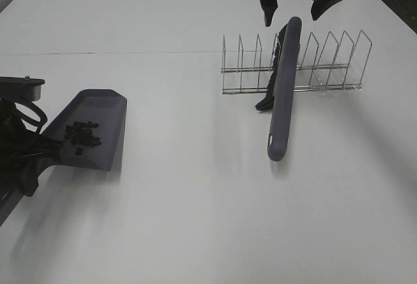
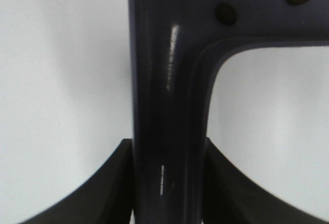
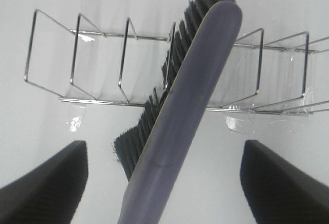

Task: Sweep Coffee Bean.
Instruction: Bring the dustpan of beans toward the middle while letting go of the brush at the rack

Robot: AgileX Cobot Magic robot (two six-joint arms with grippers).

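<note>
While my left pincer (image 2: pixel 167 183) pinches the smooth, glossy handle of the dustpan (image 1: pixel 98 118) between two dark curved pads (image 2: pixel 110 178), my right pincer (image 1: pixel 293 7) hangs above the rack with its jaws spread wide and nothing between them. Seen from the right wrist, those fingers (image 3: pixel 49 183) are matte black with a fine ribbed texture, one on each side of the brush (image 1: pixel 284 88).

That brush has a long, rounded, slate-purple plastic back and stiff dark bristles (image 3: pixel 180 49). It leans tilted in a thin wire rack (image 1: pixel 332 59) of bent metal loops, bristles pushed in among the loops, handle end sloping down towards the table.

My dustpan is the same purple plastic, a flat scoop with raised side walls. The coffee bean (image 1: pixel 83 133) cluster lies inside it, small dark ovals bunched near the handle end.

From the left wrist I see the handle between my finger pads, a corner of the pan and a few beans (image 2: pixel 226 13). My left arm is cut off at the edge of the high view and shows only as a dark mass. Clear strips at the rack's feet are hard to make out.

Everything sits on a plain white matte table (image 1: pixel 195 219), with a faint seam across it.
</note>
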